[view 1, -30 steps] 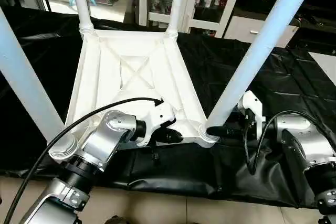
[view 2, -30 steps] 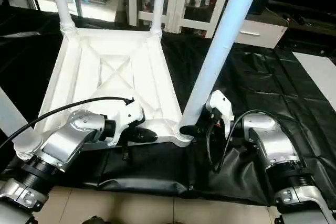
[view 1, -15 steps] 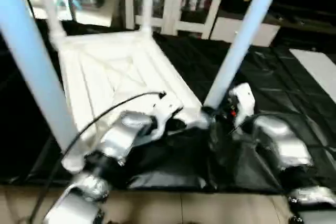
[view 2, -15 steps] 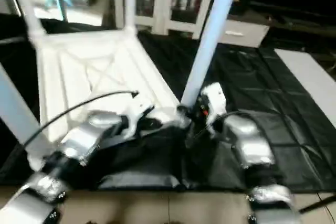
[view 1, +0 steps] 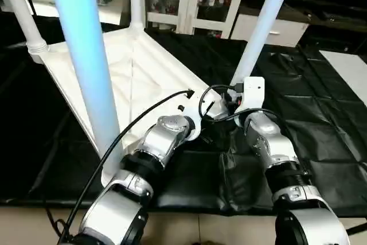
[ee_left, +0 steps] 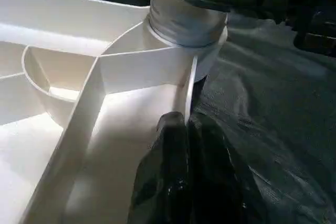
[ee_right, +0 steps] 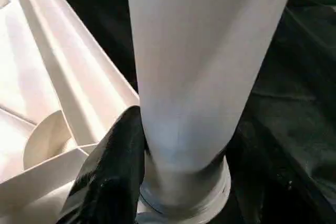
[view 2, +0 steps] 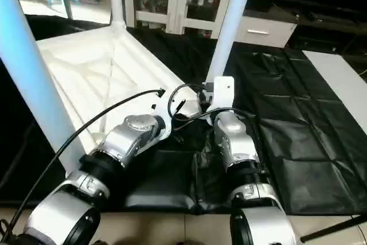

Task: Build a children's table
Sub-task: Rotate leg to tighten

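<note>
On the black mat (view 1: 321, 113) the table top (view 1: 143, 78) lies upside down with all four legs in its corner sockets, and both arms are bunched together at the near right corner. A second ago the arms were spread apart, the left one at the middle of the near rim and the right one already at the base of the near right leg; now they sit almost touching, and the table itself has turned on the mat.

The left gripper (ee_left: 184, 140) is narrowed onto the thin rim wall right beside the corner socket (ee_left: 186, 24), one finger either side of it. The right gripper (ee_right: 173, 182) has its fingers (ee_right: 113, 166) wrapped round the base of the near right leg (view 1: 261, 27), just above the socket collar.

My read: every leg is standing in place, so the build looks nearly finished, and this two-handed grip at one corner looks like a last seating or twist of that leg, with the left arm bracing the top. The near left leg (view 1: 86, 67) rises large in the foreground, well apart from both grippers.
</note>
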